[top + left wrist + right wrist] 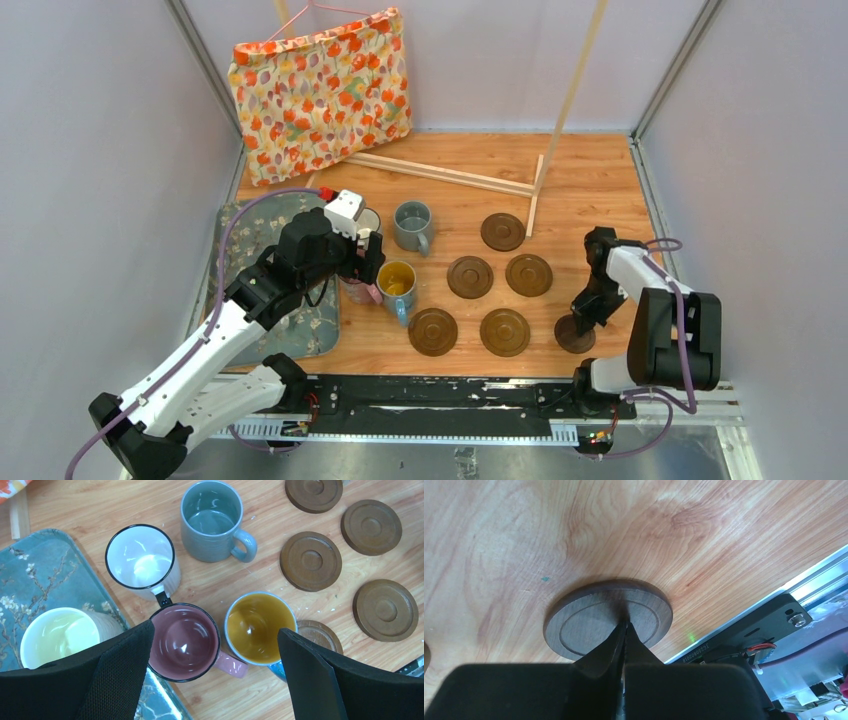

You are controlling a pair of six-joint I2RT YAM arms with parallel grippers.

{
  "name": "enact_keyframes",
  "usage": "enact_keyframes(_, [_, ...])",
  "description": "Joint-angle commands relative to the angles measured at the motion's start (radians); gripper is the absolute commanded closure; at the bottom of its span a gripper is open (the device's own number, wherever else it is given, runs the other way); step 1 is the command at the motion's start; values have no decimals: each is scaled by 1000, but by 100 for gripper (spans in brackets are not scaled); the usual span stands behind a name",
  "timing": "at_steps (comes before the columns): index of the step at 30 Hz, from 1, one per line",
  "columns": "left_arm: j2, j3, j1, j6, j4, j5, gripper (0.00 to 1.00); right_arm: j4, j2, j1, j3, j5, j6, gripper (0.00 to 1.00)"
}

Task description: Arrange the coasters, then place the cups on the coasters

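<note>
Five dark-brown coasters (470, 277) lie loosely grouped mid-table. A sixth coaster (589, 625) lies near the front right edge, and my right gripper (625, 625) is shut with its tips pressing on the top of it. My left gripper (215, 672) hangs open above the pink cup (184, 642) and the blue cup with a yellow inside (260, 627). Neither cup is touched. A grey-blue cup (212, 520) and a white, dark-rimmed cup (140, 557) stand behind them. A cream cup (59, 635) sits on the mat.
A grey floral mat (250, 230) covers the left side. At the back a floral bag (320, 90) leans against the wall, with a wooden stick frame (450, 175) beside it. A black rail (450, 395) runs along the near edge.
</note>
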Motion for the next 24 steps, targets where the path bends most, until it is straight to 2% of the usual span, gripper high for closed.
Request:
enact_keyframes(1, [2, -5, 6, 5, 1, -5, 0, -1, 19, 19, -6, 37, 8, 100])
enact_keyframes(15, [-1, -3, 6, 5, 1, -2, 0, -14, -28, 19, -1, 45, 9, 100])
enact_keyframes(24, [-1, 0, 6, 1, 4, 11, 0, -56, -65, 19, 127, 31, -10, 100])
